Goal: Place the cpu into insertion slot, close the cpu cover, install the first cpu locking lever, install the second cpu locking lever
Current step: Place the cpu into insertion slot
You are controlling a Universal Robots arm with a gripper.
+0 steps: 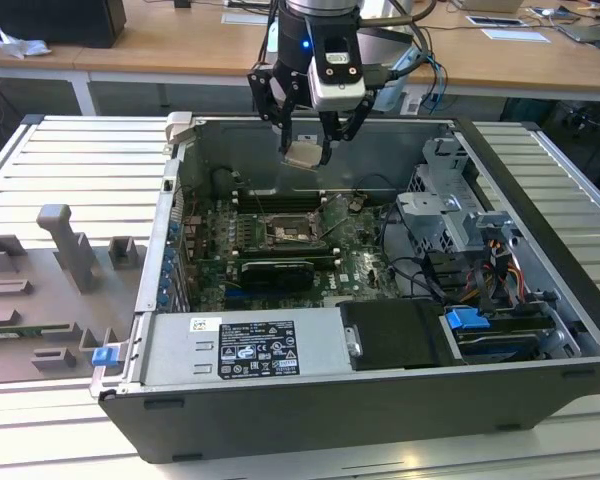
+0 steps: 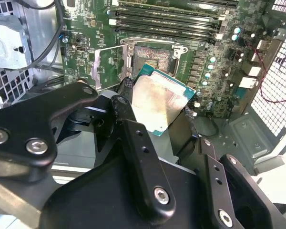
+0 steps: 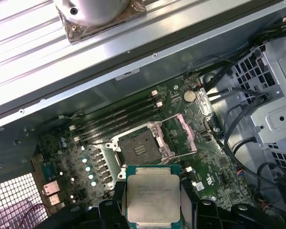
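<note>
the jaws are clamped on the cpu (image 1: 302, 155) by its opposite edges, holding it tilted in the air, raised well apart from the insertion slot (image 1: 285, 233) inside the open computer case (image 1: 170, 250) on the slatted table (image 1: 60, 160). just beside the slot the cpu cover (image 3: 183, 133) stands swung open, leaving the dark recess bare. in the first wrist view the jaws cut off the chip's near edge; the slot's contacts are too small to make out.
</note>
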